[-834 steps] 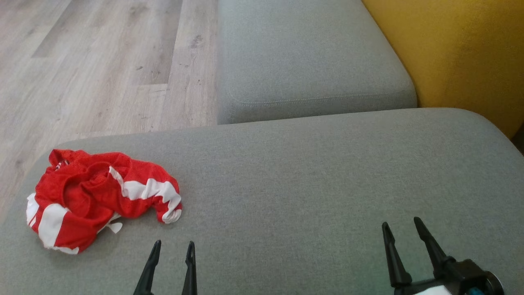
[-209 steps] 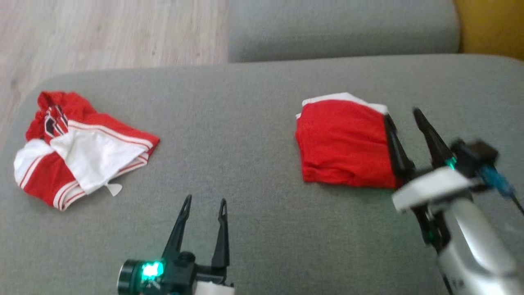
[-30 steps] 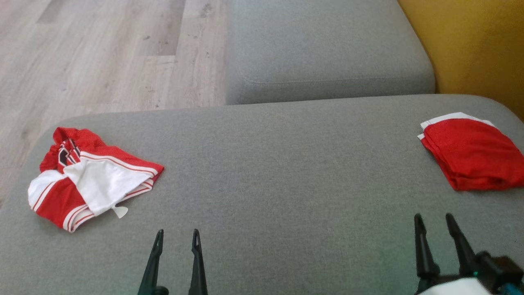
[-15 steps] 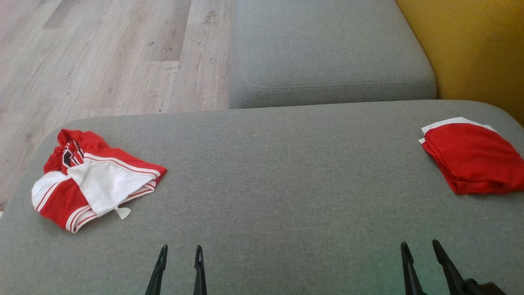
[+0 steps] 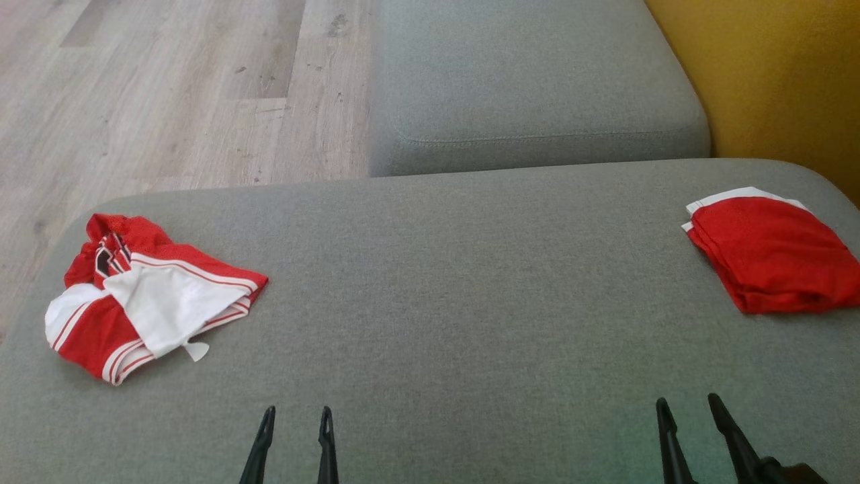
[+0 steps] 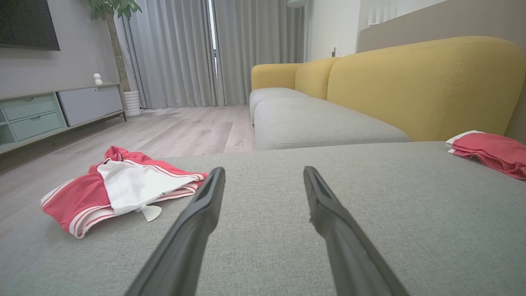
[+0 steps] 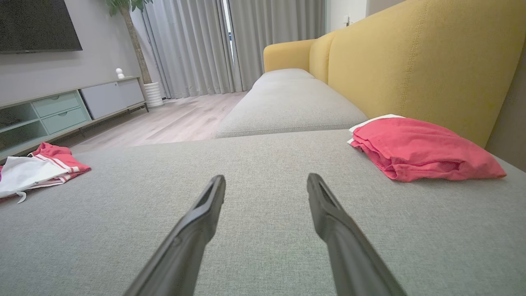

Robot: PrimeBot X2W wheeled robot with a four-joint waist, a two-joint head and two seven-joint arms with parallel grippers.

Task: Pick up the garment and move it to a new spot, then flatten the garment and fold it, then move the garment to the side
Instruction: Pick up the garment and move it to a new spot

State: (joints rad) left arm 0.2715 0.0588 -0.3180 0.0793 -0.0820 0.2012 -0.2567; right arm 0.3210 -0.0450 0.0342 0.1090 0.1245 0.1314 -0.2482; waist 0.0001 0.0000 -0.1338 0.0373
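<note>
In the head view, the folded red garment (image 5: 772, 252) lies flat at the right end of the grey cushion (image 5: 457, 282), with a white edge at its far side. A crumpled red and white garment (image 5: 144, 296) lies at the left end. The left gripper (image 5: 297, 411) and right gripper (image 5: 687, 401) are spread and empty. In the left wrist view, the crumpled garment is ahead, to the left. In the right wrist view, the folded garment is near the yellow backrest (image 7: 411, 61).

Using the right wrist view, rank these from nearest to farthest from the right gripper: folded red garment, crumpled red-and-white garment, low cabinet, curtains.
From the right gripper:
1. folded red garment, just ahead on the right.
2. crumpled red-and-white garment, at the far left of the same grey cushion.
3. low cabinet, beyond that garment, on the left.
4. curtains, at the back of the room.
</note>
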